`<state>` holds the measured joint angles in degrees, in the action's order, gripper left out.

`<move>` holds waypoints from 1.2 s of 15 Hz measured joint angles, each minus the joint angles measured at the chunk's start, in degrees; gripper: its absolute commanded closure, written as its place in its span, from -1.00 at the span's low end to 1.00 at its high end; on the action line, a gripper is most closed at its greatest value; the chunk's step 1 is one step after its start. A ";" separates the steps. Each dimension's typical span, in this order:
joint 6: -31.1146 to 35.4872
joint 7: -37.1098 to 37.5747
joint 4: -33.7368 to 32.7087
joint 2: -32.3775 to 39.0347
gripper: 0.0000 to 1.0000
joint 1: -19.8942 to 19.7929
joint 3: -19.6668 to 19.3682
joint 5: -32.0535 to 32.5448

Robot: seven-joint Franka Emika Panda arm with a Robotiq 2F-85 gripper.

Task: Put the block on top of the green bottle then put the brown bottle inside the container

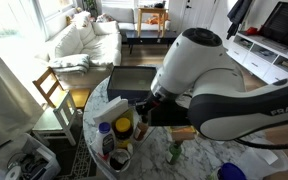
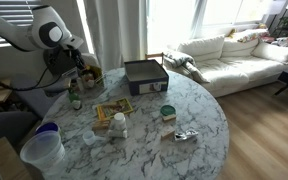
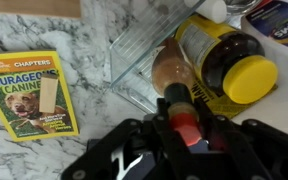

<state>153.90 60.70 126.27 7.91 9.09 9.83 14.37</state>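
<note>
In the wrist view my gripper (image 3: 174, 125) is shut on the brown bottle (image 3: 176, 105). Its reddish-brown body points toward the clear plastic container (image 3: 134, 50) just ahead, and its dark neck sits between the fingers. A tan wooden block (image 3: 49, 93) lies on a dog book (image 3: 24, 100) to the left. In an exterior view the gripper (image 2: 79, 68) hangs over the jars at the table's far left edge. The small green bottle (image 2: 75, 96) stands just below it on the marble table (image 2: 174, 150).
A yellow-lidded jar (image 3: 229, 65) stands inside the container and also shows in an exterior view (image 1: 124, 127). A black box (image 2: 144, 73), a white bottle (image 2: 117, 124), a green-lidded tin (image 2: 168, 112) and a blue-rimmed cup (image 2: 42, 146) are on the table.
</note>
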 measured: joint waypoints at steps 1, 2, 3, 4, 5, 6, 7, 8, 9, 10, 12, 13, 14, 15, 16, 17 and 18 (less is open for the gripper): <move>0.00 -0.71 -0.44 0.71 0.84 0.42 -0.23 0.07; 0.00 -1.55 -0.83 1.40 0.84 0.81 -0.52 0.16; 0.00 -2.37 -1.26 2.07 0.84 1.18 -0.82 0.32; -0.01 -3.15 -1.64 2.69 0.84 1.57 -1.17 0.48; -0.01 -3.97 -1.99 3.25 0.84 1.93 -1.54 0.58; -0.02 -4.72 -2.32 3.73 0.84 2.26 -1.86 0.64; -0.03 -5.41 -2.64 4.14 0.43 2.56 -2.15 0.65; -0.03 -5.98 -2.95 4.52 -0.03 2.92 -2.47 0.65; -0.03 -6.36 -3.23 4.83 -0.13 3.28 -2.78 0.65; -0.03 -6.62 -3.45 5.10 -0.24 3.62 -3.06 0.65; -0.03 -6.76 -4.07 5.40 -0.55 4.24 -3.30 0.65; -0.03 -6.77 -4.39 5.42 -0.72 4.58 -3.44 0.65; -0.03 -6.78 -4.71 5.42 -0.86 4.86 -3.56 0.65; -0.03 -6.78 -5.01 5.41 -0.97 5.10 -3.73 0.65; -0.03 -6.78 -5.34 5.39 -1.00 5.26 -3.92 0.65; -0.03 -6.78 -5.75 5.34 -1.00 5.30 -4.11 0.65; -0.03 -6.78 -6.16 5.23 -1.00 5.31 -4.40 0.65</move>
<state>153.87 53.92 120.11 13.14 14.40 5.43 15.02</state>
